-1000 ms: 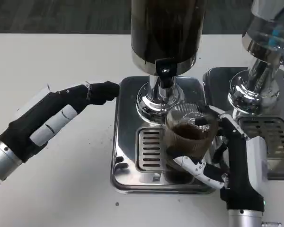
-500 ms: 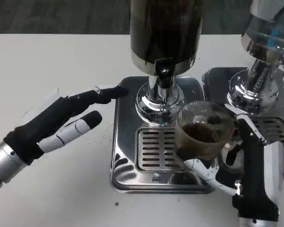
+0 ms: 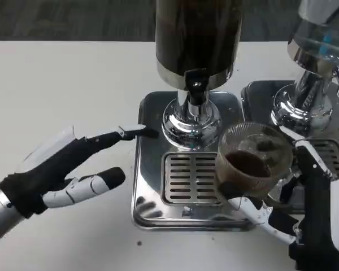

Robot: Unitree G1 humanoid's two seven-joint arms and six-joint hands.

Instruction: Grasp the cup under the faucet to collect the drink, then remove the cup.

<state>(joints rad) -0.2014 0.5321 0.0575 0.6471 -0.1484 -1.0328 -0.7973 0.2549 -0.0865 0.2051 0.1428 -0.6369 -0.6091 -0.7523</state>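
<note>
From the head view I see my right hand (image 3: 305,209) wrapped around the ribbed cup (image 3: 253,158), dark drink inside, held over the right edge of the steel drip tray (image 3: 152,197), off to the side of the faucet (image 3: 196,84). My left hand (image 3: 68,169) hovers fingers apart above the table (image 3: 73,84), fingertips at the tray's left edge.

White table (image 3: 73,84) carries two chrome drip trays side by side: centre dispenser base (image 3: 152,212), second dispenser base (image 3: 254,93) right.
</note>
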